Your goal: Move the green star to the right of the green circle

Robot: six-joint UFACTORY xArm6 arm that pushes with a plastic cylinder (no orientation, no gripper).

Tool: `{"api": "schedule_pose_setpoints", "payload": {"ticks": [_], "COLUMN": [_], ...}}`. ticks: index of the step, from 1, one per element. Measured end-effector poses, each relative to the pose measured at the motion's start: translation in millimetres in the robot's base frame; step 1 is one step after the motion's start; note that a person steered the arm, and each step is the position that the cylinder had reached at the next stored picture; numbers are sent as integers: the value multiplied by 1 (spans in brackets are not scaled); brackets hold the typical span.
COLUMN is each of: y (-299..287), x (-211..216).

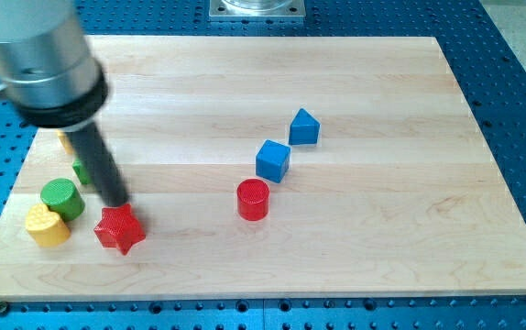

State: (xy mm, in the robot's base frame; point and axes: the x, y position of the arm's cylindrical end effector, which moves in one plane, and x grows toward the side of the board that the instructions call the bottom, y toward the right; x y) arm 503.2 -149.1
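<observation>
The green circle (61, 197) is a short cylinder near the board's left edge. The green star (81, 170) lies just above and right of it, mostly hidden behind my rod, so only a green sliver shows. My tip (116, 203) rests on the board to the right of the green circle, lower right of the green star, and just above the red star (119, 229). I cannot tell whether the rod touches the green star.
A yellow heart (46, 225) sits below the green circle, touching it. A yellow block (66, 143) peeks out behind the arm. A red cylinder (253, 199), a blue cube (272, 160) and a blue triangular block (304, 126) stand mid-board.
</observation>
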Motion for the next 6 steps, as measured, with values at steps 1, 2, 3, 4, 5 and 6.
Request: {"api": "schedule_pose_setpoints", "payload": {"ticks": [1,2,3,4,5,6], "y": [13,-58,-71,-42,-39,-9], "x": [-90,-96,-53,-35,-21,-42]}}
